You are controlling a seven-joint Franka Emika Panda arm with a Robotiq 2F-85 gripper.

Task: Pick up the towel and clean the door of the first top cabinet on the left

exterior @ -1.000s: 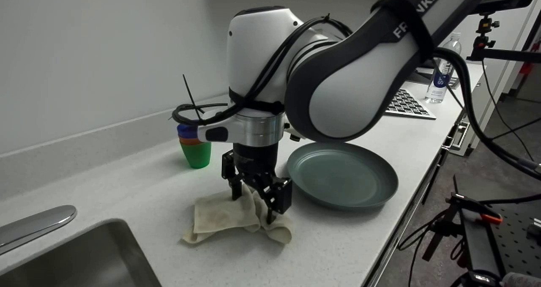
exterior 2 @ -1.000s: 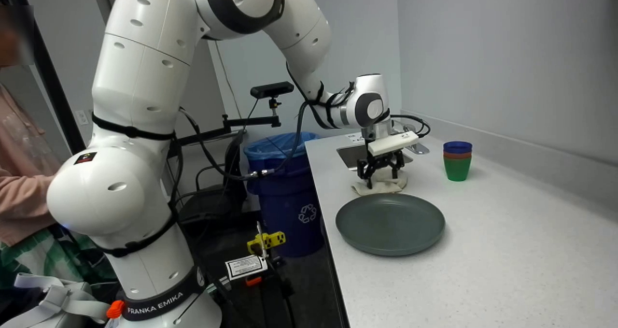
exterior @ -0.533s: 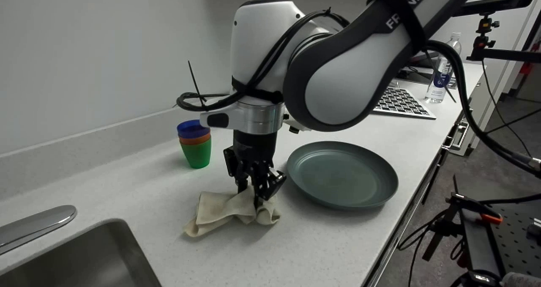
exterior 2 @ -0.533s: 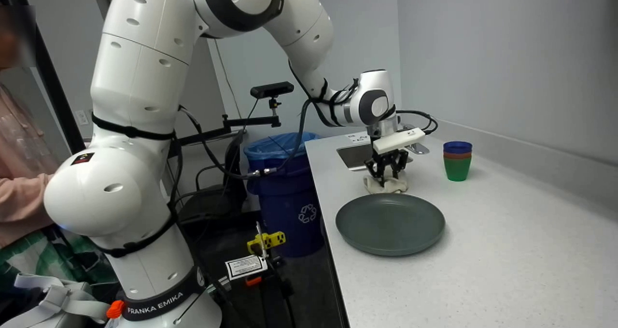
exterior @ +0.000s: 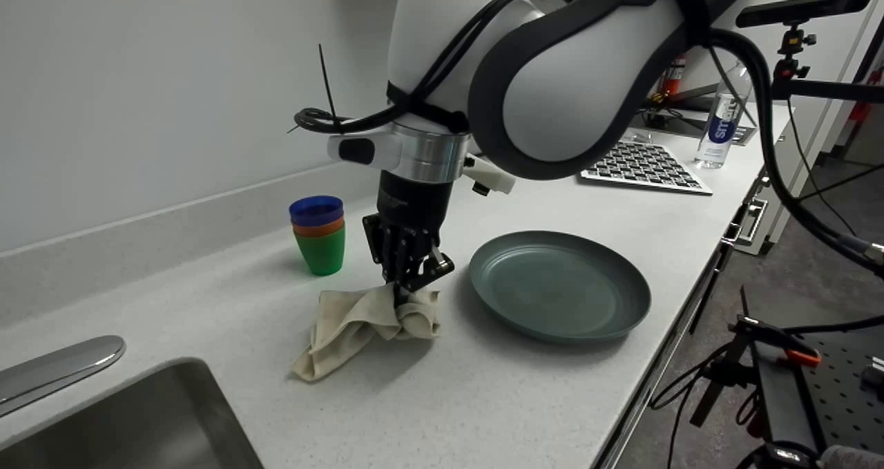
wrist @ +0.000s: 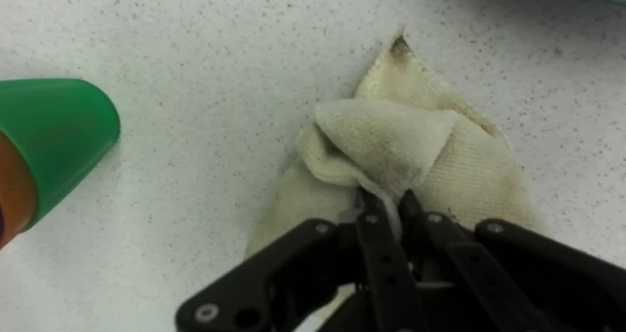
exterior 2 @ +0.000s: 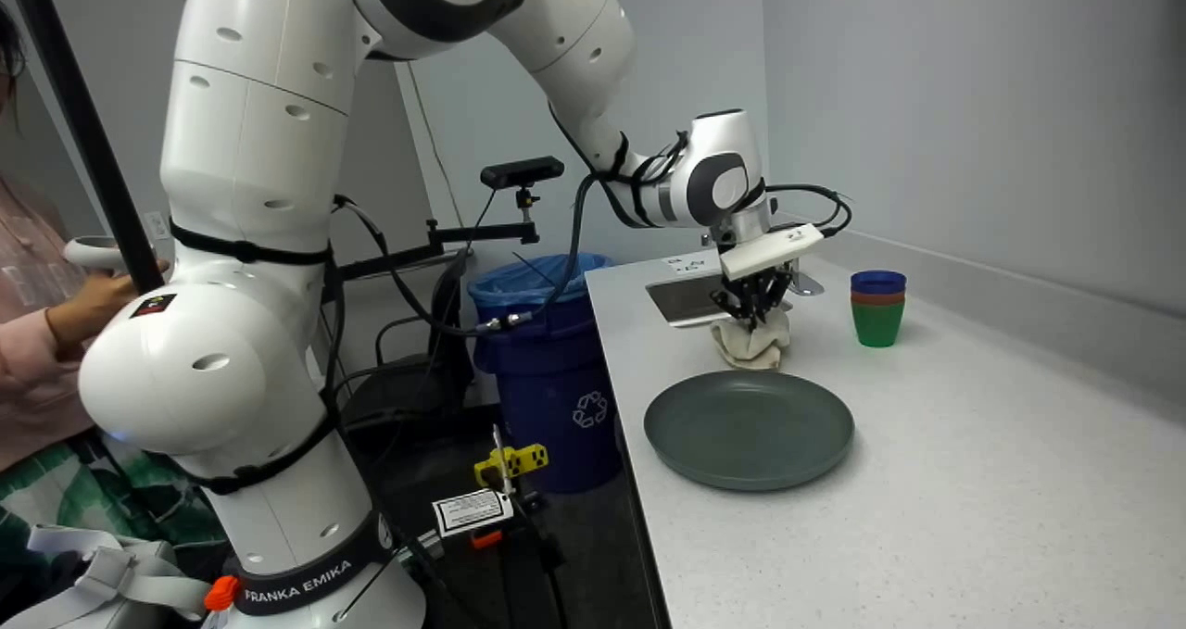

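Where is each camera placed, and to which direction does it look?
An exterior view: at the sink end of the counter, facing past the towel toward the plate; part of the arm and the gripper show.
An exterior view: near the robot's base, facing along the counter toward the sink; most of the arm shows.
Wrist view: on the wrist, facing down at the towel; the gripper's fingers show.
Both exterior views show towel, plate and stacked cups.

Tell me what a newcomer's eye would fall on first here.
Probably the big white arm, bent over the counter in both exterior views. Next, the towel, pinched in the shut gripper, with the round plate beside it on the counter. The bright stacked cups stand nearer the wall.
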